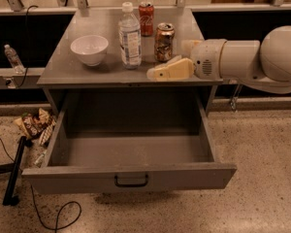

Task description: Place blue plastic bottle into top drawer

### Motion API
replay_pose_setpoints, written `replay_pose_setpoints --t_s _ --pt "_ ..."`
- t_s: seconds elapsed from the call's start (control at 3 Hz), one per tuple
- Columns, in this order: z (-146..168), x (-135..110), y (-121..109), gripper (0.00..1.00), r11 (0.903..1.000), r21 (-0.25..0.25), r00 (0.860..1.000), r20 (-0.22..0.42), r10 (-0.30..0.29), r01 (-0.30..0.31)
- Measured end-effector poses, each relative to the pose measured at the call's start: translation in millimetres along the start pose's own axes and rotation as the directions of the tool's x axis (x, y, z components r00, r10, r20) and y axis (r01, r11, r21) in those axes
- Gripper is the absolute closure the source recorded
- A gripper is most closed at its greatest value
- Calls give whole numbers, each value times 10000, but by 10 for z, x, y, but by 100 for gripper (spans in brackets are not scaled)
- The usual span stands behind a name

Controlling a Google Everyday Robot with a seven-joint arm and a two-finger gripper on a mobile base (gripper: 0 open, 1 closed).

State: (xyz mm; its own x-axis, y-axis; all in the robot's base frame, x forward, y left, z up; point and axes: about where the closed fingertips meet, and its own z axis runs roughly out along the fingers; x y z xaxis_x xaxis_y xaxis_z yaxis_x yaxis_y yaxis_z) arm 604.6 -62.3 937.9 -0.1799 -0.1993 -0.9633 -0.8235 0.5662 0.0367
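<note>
The blue plastic bottle [130, 36], clear with a white cap and pale label, stands upright on the grey cabinet top [68, 67], left of two soda cans. The top drawer [131, 152] is pulled fully out below and holds nothing; its dark handle [131, 180] is at the front centre. My gripper [153, 73], cream-coloured, points left over the front edge of the cabinet top, just right of and below the bottle's base, in front of the cans. It holds nothing.
A white bowl [89, 49] sits left of the bottle. A red can [146, 18] and a brown can [164, 42] stand right of it. A small clear bottle [12, 58] stands on the left ledge. Snack bags [35, 124] and cables lie on the floor at left.
</note>
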Motion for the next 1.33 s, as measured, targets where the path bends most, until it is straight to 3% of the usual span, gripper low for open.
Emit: replay_pose_setpoints --t_s 0.33,0.67,1.33 --pt "232 52 9 0 9991 -405 9994 317 -122 135" --pt "633 168 -195 0 9960 -795 9986 365 -371 399" --pt "1157 177 -752 0 9937 -747 9956 479 -805 839"
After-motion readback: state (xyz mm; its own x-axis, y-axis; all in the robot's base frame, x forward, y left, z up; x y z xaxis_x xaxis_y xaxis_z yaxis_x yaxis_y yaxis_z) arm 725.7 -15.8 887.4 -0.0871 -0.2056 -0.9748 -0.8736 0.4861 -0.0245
